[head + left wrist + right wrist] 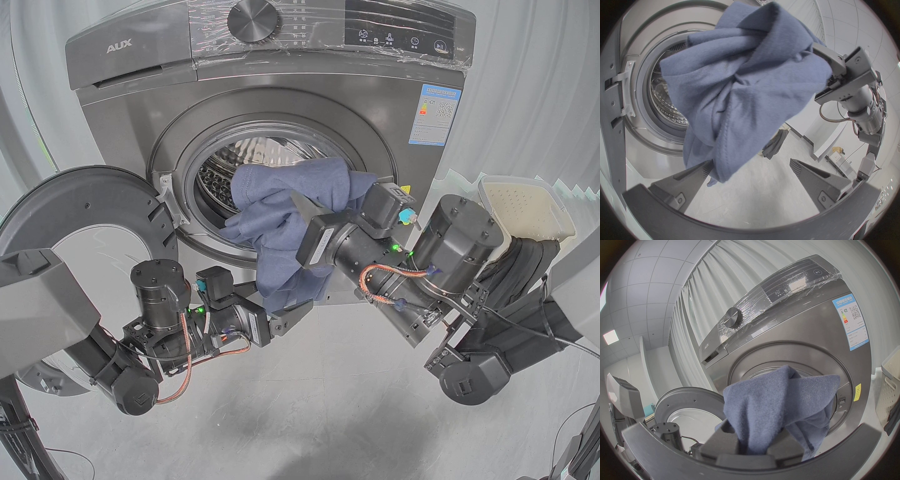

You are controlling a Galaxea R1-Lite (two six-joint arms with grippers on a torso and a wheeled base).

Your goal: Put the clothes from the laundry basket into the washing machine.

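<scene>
A blue garment point(284, 212) hangs bunched in front of the washing machine's round opening point(219, 172), its lower part drooping below the door rim. My right gripper point(312, 209) is shut on the blue garment point(781, 405), holding it up at the mouth of the drum. The left gripper point(294, 312) sits lower, just under the hanging cloth, its fingers point(815, 181) open and apart with the garment's point(747, 87) tail dangling between them. The laundry basket point(531, 209) stands at the right of the machine with dark clothes point(525, 262) spilling over its side.
The machine's round door point(81, 219) is swung open to the left, close to my left arm. Grey floor point(325, 387) lies free in front of the machine. White curtains hang behind and to the right.
</scene>
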